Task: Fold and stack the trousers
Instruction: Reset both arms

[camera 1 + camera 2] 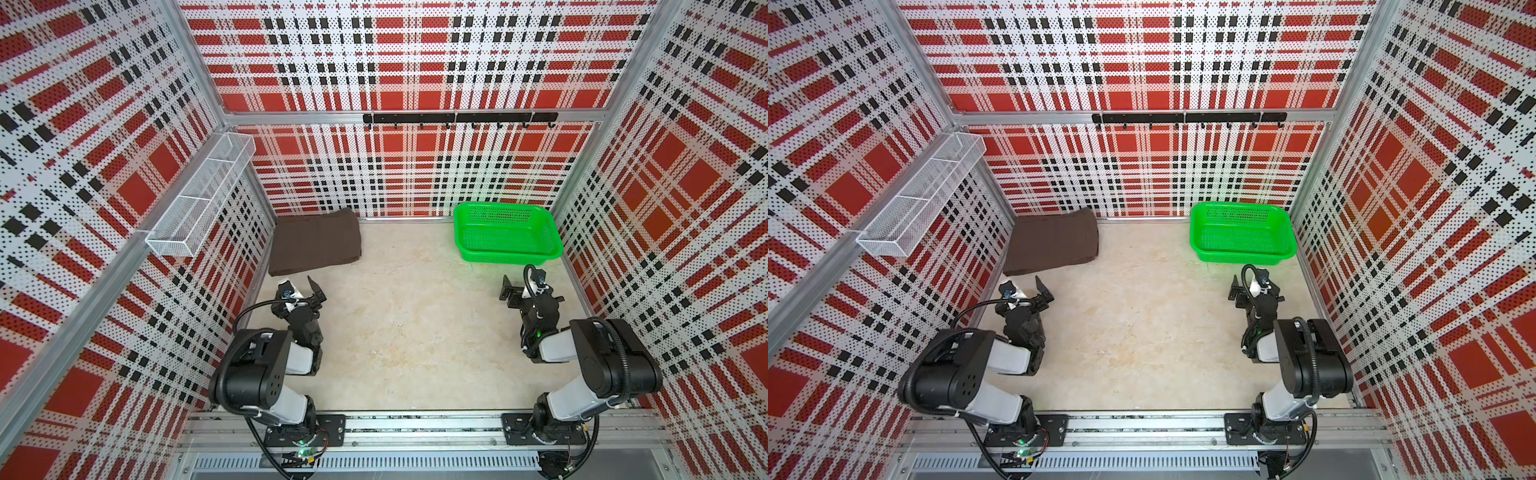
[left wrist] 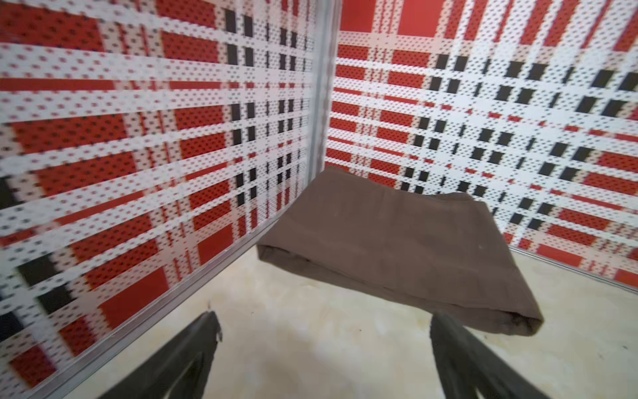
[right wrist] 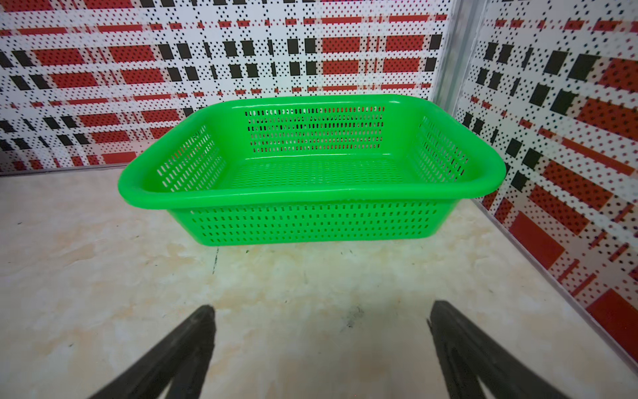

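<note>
Checking containers: your basket (image 1: 509, 257) sits in the table's (image 1: 407, 332) far right corner, and the right wrist view shows only part of its mesh floor (image 3: 310, 172). A white wire rack (image 1: 199, 195) with three compartments hangs on the left wall, wall pattern visible through the mesh. The trousers (image 1: 314, 243) lie folded in a thick brown rectangle on the table in the far left corner, well apart from the basket. Your left gripper (image 2: 324, 319) hovers near them, jaws wide, gripping nothing. The right gripper (image 3: 321, 307) faces the basket, jaws wide, nothing between them.
</note>
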`<state>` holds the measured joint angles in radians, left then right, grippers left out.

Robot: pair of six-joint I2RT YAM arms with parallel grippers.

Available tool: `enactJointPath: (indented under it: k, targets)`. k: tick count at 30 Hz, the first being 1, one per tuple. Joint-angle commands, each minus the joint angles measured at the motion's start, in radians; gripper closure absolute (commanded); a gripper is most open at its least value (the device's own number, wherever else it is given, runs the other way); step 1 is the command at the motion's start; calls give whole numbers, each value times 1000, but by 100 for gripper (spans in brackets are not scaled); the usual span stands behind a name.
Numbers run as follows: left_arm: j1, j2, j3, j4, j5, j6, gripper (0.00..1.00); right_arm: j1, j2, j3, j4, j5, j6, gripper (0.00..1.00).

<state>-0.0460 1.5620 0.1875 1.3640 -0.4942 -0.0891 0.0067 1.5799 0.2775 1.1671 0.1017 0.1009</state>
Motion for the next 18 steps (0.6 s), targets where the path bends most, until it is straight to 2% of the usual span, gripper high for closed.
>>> enactJointPath:
  k: [1,3,18]
  targets:
    - [10,-6,6,23,57,16,2,8,-9,0,10,11,-19,0]
    - [12,18,-2,96,64,23,2,16,-7,7,-2,20,-28,0]
    - [2,15,-2,90,48,28,2,21,-5,14,-13,23,-33,0]
